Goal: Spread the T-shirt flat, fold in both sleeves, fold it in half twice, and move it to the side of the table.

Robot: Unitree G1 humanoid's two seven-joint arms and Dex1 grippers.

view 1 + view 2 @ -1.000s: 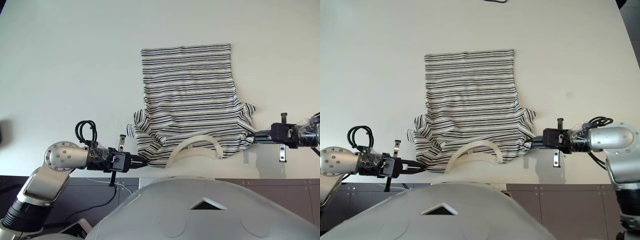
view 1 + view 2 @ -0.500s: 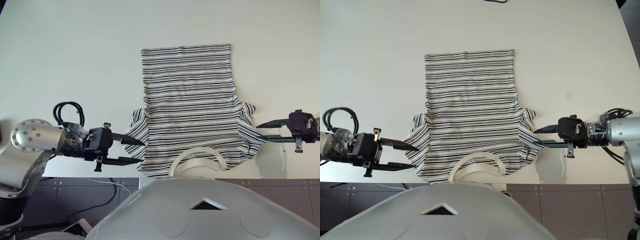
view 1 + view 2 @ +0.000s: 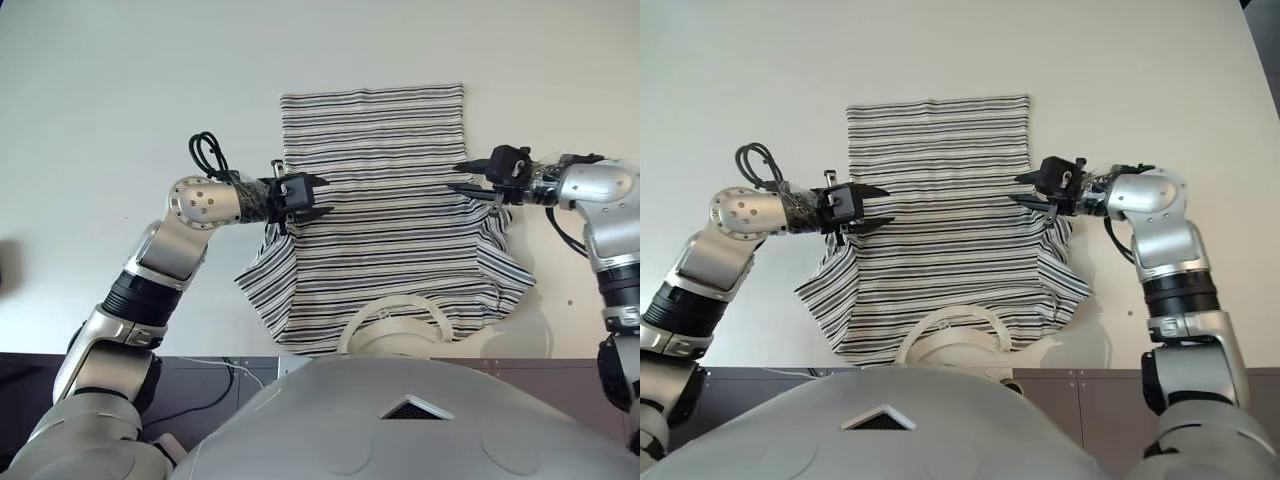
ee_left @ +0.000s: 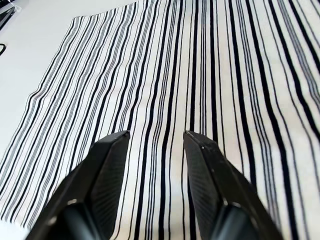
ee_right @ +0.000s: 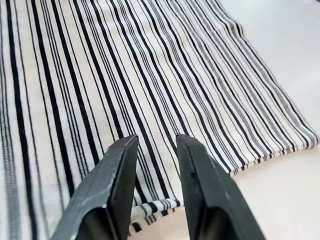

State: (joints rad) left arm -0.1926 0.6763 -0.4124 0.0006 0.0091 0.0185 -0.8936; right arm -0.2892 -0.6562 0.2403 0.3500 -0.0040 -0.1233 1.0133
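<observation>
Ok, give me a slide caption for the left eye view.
Open left gripper and open right gripper over opposite sides of the striped T-shirt.

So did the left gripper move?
Yes. The left gripper went from the table's near edge farther away, up to the striped T-shirt's left side.

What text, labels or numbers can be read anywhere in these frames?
None readable. The T-shirt shows only stripes, with no print or tag visible. The table is plain white. The left gripper and right gripper bear no visible markings.
</observation>
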